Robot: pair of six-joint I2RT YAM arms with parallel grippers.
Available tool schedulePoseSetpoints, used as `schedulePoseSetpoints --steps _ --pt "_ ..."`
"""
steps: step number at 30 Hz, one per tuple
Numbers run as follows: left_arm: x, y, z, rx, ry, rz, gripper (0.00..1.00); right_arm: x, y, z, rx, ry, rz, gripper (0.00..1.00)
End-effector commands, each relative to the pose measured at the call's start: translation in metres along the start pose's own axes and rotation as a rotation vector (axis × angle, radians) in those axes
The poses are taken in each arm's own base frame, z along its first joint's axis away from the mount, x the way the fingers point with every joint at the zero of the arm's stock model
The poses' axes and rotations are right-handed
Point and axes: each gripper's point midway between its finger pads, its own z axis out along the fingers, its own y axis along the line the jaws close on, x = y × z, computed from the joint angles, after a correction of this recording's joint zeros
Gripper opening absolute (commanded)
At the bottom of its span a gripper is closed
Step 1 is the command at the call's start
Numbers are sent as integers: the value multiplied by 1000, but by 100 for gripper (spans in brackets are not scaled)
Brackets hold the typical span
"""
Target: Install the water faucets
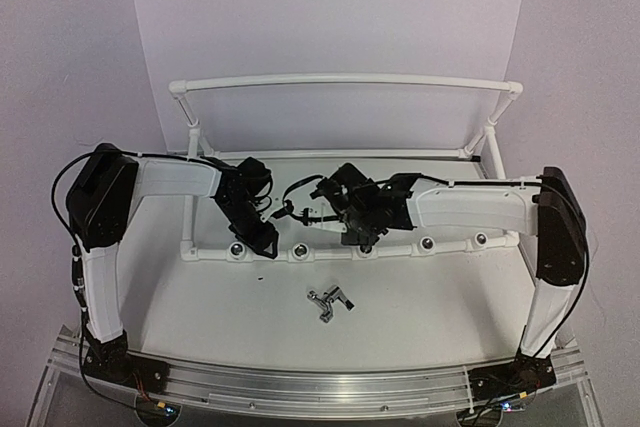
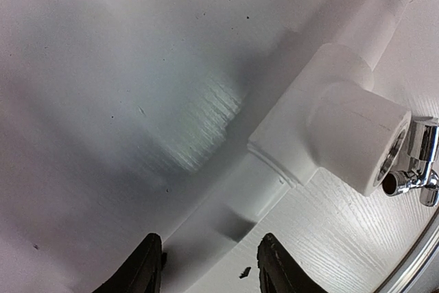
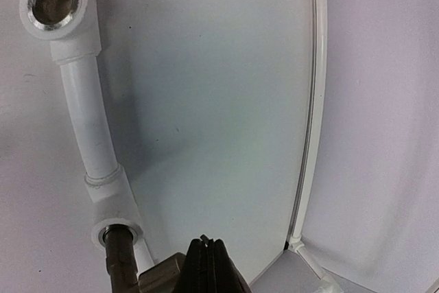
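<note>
Table (image 1: 420, 322): loose faucet (image 1: 330, 302), unseen by right wrist; left gripper (image 2: 209, 245) parted astride pipe (image 2: 226, 211); right gripper (image 3: 208, 255) closed, empty.

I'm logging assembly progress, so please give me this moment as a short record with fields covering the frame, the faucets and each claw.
frame: white pipe frame on the table, silver-ringed sockets along its near side
faucet at socket: faucet stem entering a front socket
loose faucet: lying on the table, nearer the frame than the arm bases
left claw: open, straddling the frame beside a tee socket
right claw: shut, close beside the faucet stem; contact unclear
</note>
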Motion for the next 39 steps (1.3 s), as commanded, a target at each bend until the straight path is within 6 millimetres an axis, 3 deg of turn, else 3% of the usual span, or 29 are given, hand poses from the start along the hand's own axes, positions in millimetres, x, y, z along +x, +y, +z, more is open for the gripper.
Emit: schedulePoseSetpoints --steps 1,4,7,11,14,18,22,33,39 --pt "17 -3 9 33 86 -48 48 37 19 -2 -101 147 -40 0" --pt "17 -3 9 36 83 -51 48 28 25 -13 -183 96 -17 3" --pt "17 -3 10 41 83 -57 48 2 20 -37 -267 -59 52 12" --pt "17 -3 9 42 84 -63 48 -33 4 -78 -355 -257 134 37" --pt "16 -3 9 42 83 -63 48 -49 -11 -89 -359 -320 162 41" --pt "16 -4 10 49 84 -64 47 -52 -31 -61 -252 -223 155 22" --pt "17 -4 13 54 94 -73 46 -45 -27 -30 -205 -104 108 9" --pt "21 -4 15 56 100 -82 45 -22 -5 17 -180 104 5 7" --pt "21 -3 16 54 102 -84 45 2 -9 28 -142 204 -46 5"
